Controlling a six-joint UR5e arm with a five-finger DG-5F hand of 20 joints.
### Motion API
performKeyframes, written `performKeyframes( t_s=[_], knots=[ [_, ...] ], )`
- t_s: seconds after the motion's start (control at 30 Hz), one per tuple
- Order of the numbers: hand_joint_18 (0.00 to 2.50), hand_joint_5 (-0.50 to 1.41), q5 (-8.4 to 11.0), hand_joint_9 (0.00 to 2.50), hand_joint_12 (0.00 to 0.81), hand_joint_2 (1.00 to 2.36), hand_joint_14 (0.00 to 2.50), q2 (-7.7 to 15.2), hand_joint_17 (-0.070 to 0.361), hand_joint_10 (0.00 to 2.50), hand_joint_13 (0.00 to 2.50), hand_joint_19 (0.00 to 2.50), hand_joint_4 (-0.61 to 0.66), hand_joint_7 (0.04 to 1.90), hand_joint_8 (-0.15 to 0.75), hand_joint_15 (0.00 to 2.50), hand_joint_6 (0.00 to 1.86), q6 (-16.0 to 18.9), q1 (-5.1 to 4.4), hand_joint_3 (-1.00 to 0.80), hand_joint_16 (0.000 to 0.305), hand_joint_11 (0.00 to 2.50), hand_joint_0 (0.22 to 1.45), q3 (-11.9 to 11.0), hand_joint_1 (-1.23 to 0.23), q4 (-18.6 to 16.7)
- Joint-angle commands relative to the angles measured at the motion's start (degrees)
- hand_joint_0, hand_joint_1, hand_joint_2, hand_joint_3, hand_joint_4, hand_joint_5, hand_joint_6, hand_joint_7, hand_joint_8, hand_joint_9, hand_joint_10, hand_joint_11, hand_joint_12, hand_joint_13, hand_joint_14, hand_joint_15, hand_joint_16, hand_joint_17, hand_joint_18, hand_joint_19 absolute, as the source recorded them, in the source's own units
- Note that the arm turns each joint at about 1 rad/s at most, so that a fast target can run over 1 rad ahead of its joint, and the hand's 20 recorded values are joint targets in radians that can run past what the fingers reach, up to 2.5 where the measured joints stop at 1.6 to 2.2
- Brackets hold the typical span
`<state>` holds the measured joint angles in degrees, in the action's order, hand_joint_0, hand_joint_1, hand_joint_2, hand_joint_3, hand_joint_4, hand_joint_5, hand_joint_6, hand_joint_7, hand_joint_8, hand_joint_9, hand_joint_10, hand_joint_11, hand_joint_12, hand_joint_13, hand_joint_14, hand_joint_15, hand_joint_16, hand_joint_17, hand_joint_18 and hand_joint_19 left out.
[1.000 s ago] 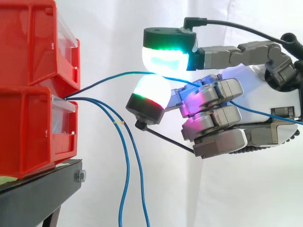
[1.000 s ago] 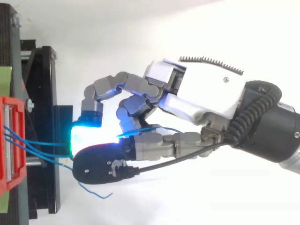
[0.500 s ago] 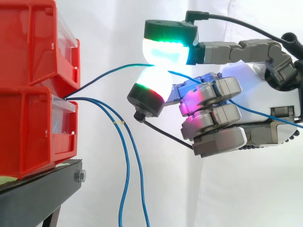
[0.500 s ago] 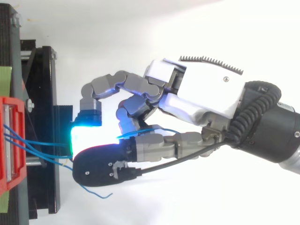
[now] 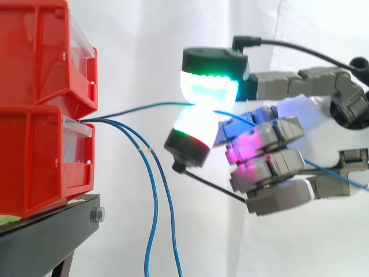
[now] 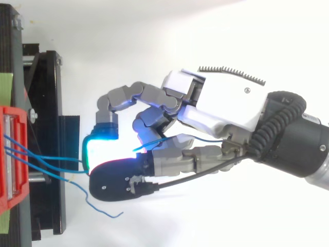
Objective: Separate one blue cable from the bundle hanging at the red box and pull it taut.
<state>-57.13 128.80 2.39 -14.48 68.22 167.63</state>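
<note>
Side view: hand (image 5: 271, 167) pinches one blue cable (image 5: 144, 107) between two glowing pads (image 5: 209, 86), its other fingers curled clear. The cable runs from the lower red box (image 5: 34, 161) almost level to the pinch with a slight bow, so I'd say it's not fully taut. Other two cables (image 5: 154, 190) hang loose below, outside the grip. Separation looks done.

One blue cable (image 6: 61, 159) in the robot hand (image 6: 221, 110)'s pinch

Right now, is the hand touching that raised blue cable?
Touching. In the side view the glowing pads of the hand meet on the raised blue cable, which runs in between them from the red box.
</note>
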Motion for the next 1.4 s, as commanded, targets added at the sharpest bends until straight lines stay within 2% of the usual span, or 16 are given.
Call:
performKeyframes(
  t_s=[0.0, 0.03, 0.13, 0.4, 0.67, 0.97, 1.37],
  knots=[
    [1.22, -0.16, -0.09, 0.83, 0.353, 1.01, 2.50, -0.04, 0.069, 2.43, 0.59, 1.86, -0.10, 1.47, 0.298, 1.43, 0.93, -0.02, -0.02, 0.09, 0.031, 1.41, 0.65, 1.74, -0.74, -0.11],
    [1.25, -0.16, 0.00, 0.82, 0.359, 1.01, 2.50, -0.04, 0.071, 2.50, 0.60, 1.93, -0.10, 1.45, 0.306, 1.45, 0.93, -0.02, -0.02, 0.09, 0.032, 1.40, 0.65, 1.74, -0.74, -0.20],
    [1.30, -0.16, 0.00, 0.81, 0.366, 1.01, 2.50, -0.04, 0.074, 2.50, 0.61, 2.03, -0.10, 1.44, 0.311, 1.46, 0.93, 0.16, -0.02, 0.09, 0.033, 1.42, 0.66, 1.74, -0.73, -0.73],
    [1.30, -0.16, 0.00, 0.79, 0.388, 1.01, 2.50, -0.04, 0.082, 2.50, 0.65, 1.96, -0.10, 1.44, 0.326, 1.58, 0.93, 0.25, -0.02, 0.09, 0.036, 1.51, 0.66, 1.74, -0.73, -2.66],
    [1.39, -0.16, 0.08, 0.82, 0.396, 1.01, 2.50, -0.04, 0.084, 2.50, 0.71, 2.05, -0.14, 1.45, 0.320, 1.62, 0.94, 0.16, -0.02, 0.11, 0.037, 1.51, 0.67, 1.74, -0.73, -3.19],
    [1.45, -0.16, 0.17, 0.90, 0.413, 1.01, 2.50, 0.05, 0.101, 2.50, 0.86, 1.83, -0.09, 1.37, 0.350, 1.69, 0.94, -0.02, -0.02, 0.08, 0.045, 1.63, 0.66, 1.74, -0.71, -3.19],
    [1.43, -0.16, 0.35, 0.92, 0.419, 1.01, 2.50, -0.04, 0.102, 2.50, 0.87, 1.77, -0.14, 1.40, 0.340, 1.76, 0.94, -0.02, -0.02, 0.11, 0.045, 1.72, 0.67, 1.74, -0.71, -3.19]
  ],
)
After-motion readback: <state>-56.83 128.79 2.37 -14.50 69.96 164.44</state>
